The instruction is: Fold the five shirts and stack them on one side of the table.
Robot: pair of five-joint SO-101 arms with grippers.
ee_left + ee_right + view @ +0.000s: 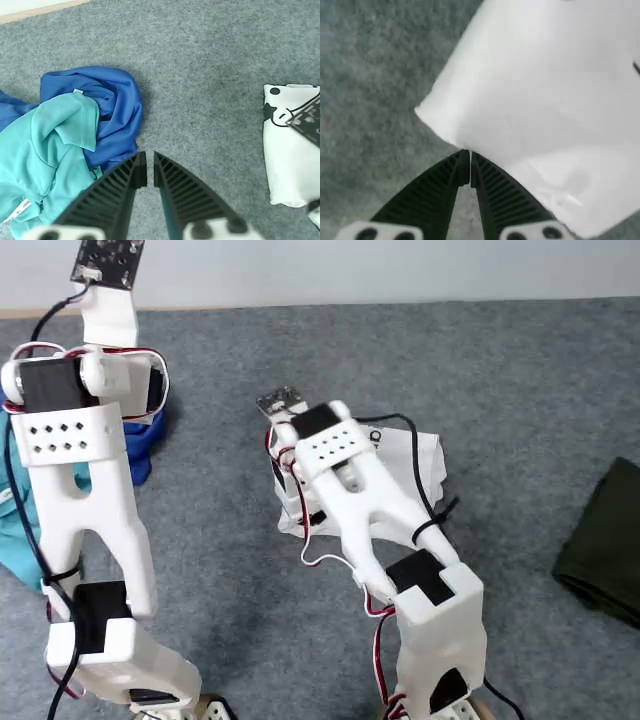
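Two white SO-101 arms work over a grey carpeted table (300, 350), where a folded white shirt (415, 455) with black print lies near the middle and serves as the centre of the scene. The right arm stretches directly over the white shirt. The right gripper (470, 167) is down at the shirt's edge, close to a corner, with its black ribbed fingers (442, 187) clenched together and their tips meeting the cloth. Whether any fabric is pinched between them cannot be told.

To the left of the white shirt, well apart from it across bare carpet, a royal blue shirt (117, 110) lies crumpled. A teal shirt (40, 150) is bunched against it and partly on top of it, on the side farther from the white shirt. The left gripper (146, 170) hangs above the carpet just beside the blue shirt, on the side facing the white shirt. Its fingers (112, 187) are drawn together with only a thin slit between the tips, and they grasp nothing.

To the right of the white shirt, well apart from it at the table's edge, lies a dark shirt (605, 540), folded flat.
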